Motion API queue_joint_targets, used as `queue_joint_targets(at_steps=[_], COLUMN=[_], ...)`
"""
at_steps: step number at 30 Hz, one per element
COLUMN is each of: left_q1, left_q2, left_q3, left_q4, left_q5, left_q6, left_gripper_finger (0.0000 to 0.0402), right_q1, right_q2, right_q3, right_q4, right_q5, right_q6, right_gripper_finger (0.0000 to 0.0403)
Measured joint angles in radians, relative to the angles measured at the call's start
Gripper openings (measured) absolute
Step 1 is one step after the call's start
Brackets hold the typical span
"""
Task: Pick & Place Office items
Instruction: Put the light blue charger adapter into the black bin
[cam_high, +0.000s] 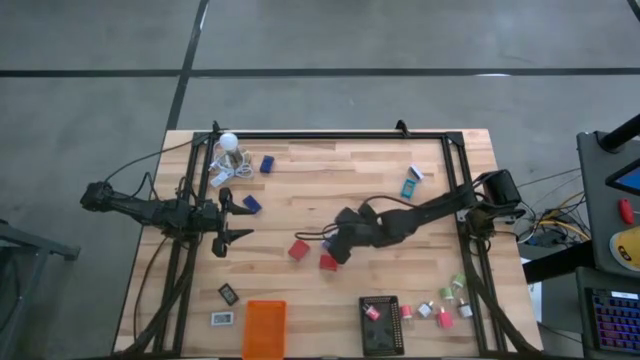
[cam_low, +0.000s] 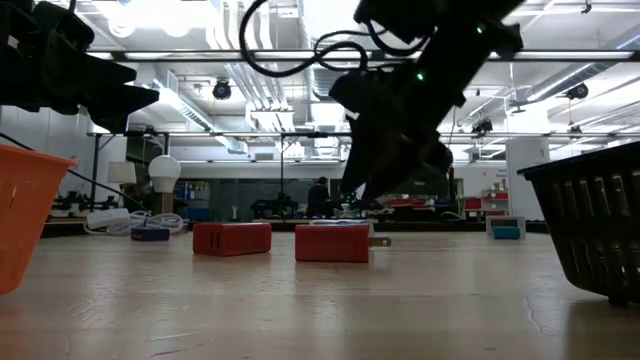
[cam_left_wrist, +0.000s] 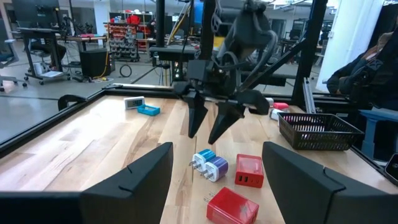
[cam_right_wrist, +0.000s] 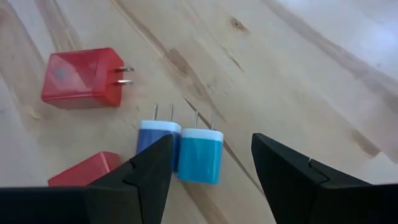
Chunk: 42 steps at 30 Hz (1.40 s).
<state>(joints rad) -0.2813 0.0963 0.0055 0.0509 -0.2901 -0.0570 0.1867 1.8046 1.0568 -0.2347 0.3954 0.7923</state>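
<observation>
The blue charger plug (cam_right_wrist: 200, 154) is lying mid-table beside a darker blue one (cam_right_wrist: 153, 144) and red plugs (cam_right_wrist: 82, 78); probably light, rigid, smooth (grip its flat sides). The right gripper (cam_right_wrist: 211, 168) is hovering over it, fingers apart and empty; the left gripper (cam_high: 238, 218) is waiting, parted, near the table's left edge.

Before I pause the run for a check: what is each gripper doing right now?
Left gripper: open, holding nothing, waiting at the table's left side.
Right gripper: open, holding nothing, fingers spread over the blue chargers beside the red chargers.
</observation>
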Motion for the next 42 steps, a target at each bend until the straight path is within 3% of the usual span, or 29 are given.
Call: queue_joint_targets(at_steps=[11, 30, 42], left_q1=[0.0, 0.0, 0.0], left_q2=[0.0, 0.014, 0.018], left_q3=[0.0, 0.0, 0.0], left_q4=[0.0, 0.001, 0.0], left_q5=[0.0, -0.001, 0.0], left_q6=[0.0, 0.0, 0.0], left_gripper_finger=[0.0253, 0.0253, 0.0252], right_q1=[0.0, -0.01, -0.011], right_q2=[0.03, 0.168, 0.165], right_q3=[-0.102, -0.039, -0.03], right_q4=[0.198, 0.216, 0.195], right_q5=[0.0, 0.013, 0.002], right_q6=[0.001, -0.002, -0.001], right_gripper_finger=[0.0212, 0.0212, 0.0205])
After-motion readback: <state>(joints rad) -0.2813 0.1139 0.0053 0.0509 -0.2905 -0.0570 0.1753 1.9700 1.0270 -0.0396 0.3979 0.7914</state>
